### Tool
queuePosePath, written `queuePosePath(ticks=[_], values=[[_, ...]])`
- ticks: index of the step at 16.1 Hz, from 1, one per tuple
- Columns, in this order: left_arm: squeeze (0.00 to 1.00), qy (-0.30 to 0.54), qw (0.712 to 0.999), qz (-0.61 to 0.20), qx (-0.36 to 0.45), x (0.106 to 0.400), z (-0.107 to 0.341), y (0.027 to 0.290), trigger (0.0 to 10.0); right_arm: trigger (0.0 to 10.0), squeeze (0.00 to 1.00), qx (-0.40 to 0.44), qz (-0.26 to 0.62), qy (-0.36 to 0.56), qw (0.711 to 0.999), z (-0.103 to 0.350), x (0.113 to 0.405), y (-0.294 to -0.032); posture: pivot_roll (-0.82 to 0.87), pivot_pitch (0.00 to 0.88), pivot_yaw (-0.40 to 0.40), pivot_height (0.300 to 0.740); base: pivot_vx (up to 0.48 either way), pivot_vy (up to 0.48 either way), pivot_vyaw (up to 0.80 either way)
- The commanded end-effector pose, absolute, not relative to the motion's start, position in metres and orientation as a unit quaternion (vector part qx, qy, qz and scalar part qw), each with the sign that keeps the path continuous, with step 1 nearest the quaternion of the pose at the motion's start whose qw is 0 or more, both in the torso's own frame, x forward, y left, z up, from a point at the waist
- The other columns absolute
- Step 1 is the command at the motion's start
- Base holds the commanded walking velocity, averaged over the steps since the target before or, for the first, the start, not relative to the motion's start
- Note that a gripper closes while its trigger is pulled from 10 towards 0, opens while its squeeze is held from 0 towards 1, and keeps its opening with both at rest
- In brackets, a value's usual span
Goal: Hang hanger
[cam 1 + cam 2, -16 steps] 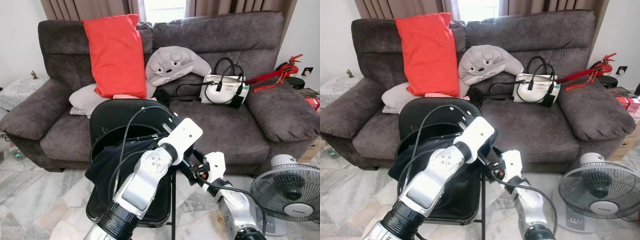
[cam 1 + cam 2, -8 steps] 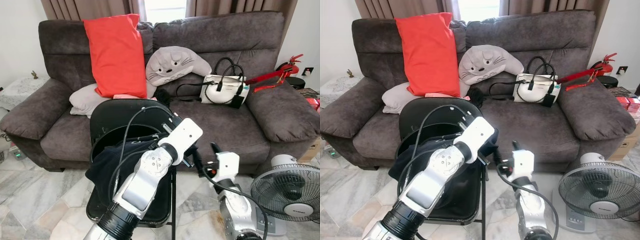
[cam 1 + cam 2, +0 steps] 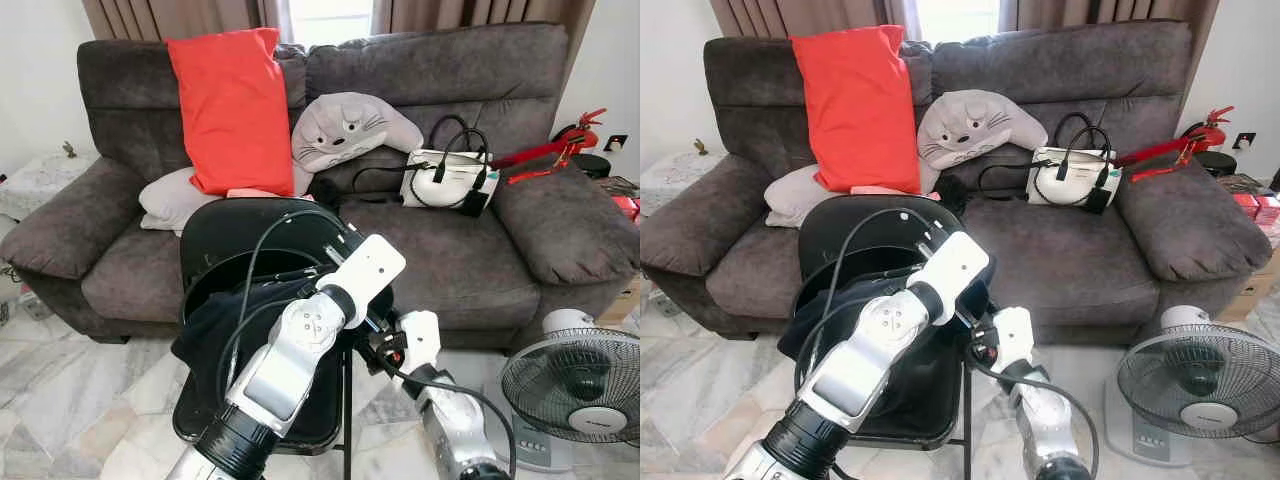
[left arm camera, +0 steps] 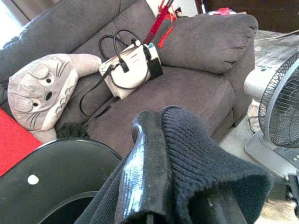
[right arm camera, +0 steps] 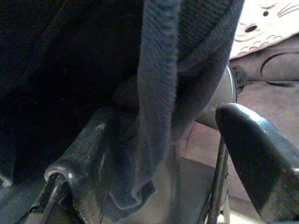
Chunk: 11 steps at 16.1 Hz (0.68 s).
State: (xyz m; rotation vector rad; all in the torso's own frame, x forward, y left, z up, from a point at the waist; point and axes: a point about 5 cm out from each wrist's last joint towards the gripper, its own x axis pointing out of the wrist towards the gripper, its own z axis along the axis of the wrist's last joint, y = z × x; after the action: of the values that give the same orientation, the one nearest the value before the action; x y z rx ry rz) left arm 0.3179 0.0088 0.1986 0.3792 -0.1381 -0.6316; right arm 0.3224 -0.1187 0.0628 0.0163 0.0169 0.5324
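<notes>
At frame centre, the left gripper [image 4: 187,186] is clenching a dark navy knitted garment [image 4: 196,154] over the black round-backed folding chair [image 3: 250,225]. The right gripper [image 5: 159,154] is spreading around its hanging fold, beside the grey sofa [image 3: 450,250].

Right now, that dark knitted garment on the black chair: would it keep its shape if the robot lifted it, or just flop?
The dark knitted garment will likely flop: it already drapes limply over the left gripper's finger and hangs in a loose fold between the right gripper's fingers. Its ribbed knit probably grips rather than slips. It looks light, sagging off the black chair.
</notes>
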Motion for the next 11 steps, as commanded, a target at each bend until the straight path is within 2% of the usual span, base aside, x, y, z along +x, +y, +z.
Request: queuePosePath(ticks=[1,3,6,8,11], values=[[0.0,-0.092,0.928,-0.31,0.186,0.317,0.209,0.007,10.0,10.0,0.0,0.0,0.257,-0.008,0.966,0.073,0.33,-0.119,0.01,0.0,0.116,0.74,0.0,0.0,0.0],[0.0,-0.093,0.928,-0.309,0.186,0.317,0.21,0.007,10.0,10.0,0.0,-0.009,0.233,-0.028,0.972,0.083,0.338,-0.124,0.01,0.0,0.116,0.74,0.0,0.0,0.0],[0.0,-0.092,0.928,-0.309,0.187,0.317,0.209,0.007,10.0,10.0,0.0,-0.004,0.249,-0.038,0.968,0.088,0.34,-0.118,0.01,0.0,0.119,0.74,0.0,0.0,0.0],[0.0,-0.093,0.928,-0.31,0.187,0.317,0.209,0.007,10.0,10.0,0.0,0.003,0.273,-0.003,0.962,0.078,0.336,-0.11,0.01,0.0,0.118,0.74,0.0,0.0,0.0],[0.0,-0.094,0.928,-0.31,0.186,0.316,0.209,0.007,10.0,10.0,0.0,-0.053,0.29,0.069,0.953,0.053,0.325,-0.104,0.02,0.0,0.117,0.74,0.0,0.0,0.0]])
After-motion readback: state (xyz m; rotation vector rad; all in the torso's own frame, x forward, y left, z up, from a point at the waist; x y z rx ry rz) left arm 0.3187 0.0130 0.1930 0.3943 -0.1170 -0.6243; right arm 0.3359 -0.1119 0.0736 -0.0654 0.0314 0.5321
